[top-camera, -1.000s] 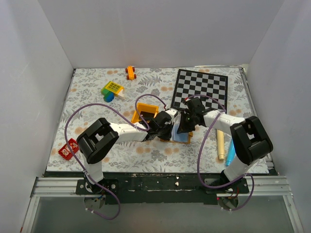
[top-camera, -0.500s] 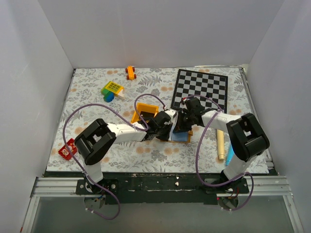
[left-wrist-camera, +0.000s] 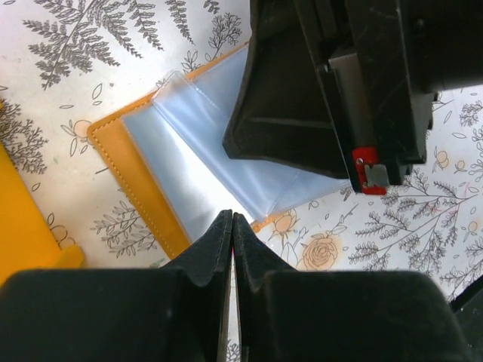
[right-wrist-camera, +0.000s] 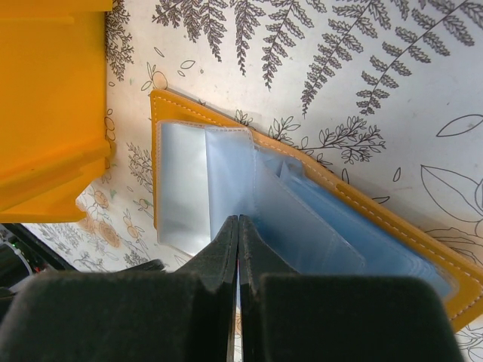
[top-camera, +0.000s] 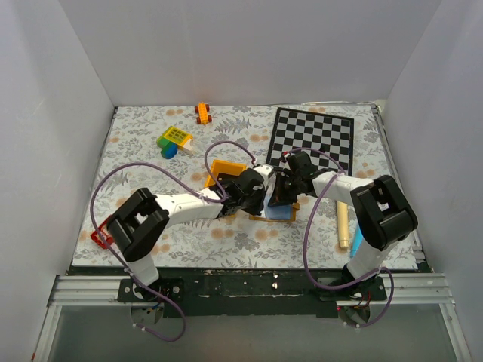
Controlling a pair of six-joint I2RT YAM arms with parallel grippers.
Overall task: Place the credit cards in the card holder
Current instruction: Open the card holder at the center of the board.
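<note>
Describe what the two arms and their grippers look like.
Both the left arm and right arm have white links between bulky black joint housings, each with a looping purple cable. The left gripper and right gripper have matte black fingers tapering to wedge tips; a small red part marks the right gripper's body.

The white-tubed, black-jointed left arm [top-camera: 189,202] and matching right arm [top-camera: 343,185] trail looping purple cables [top-camera: 306,245] and end in matte black wedge fingers [left-wrist-camera: 207,253], one black housing [left-wrist-camera: 377,68] bearing a red tab [left-wrist-camera: 364,158].
</note>
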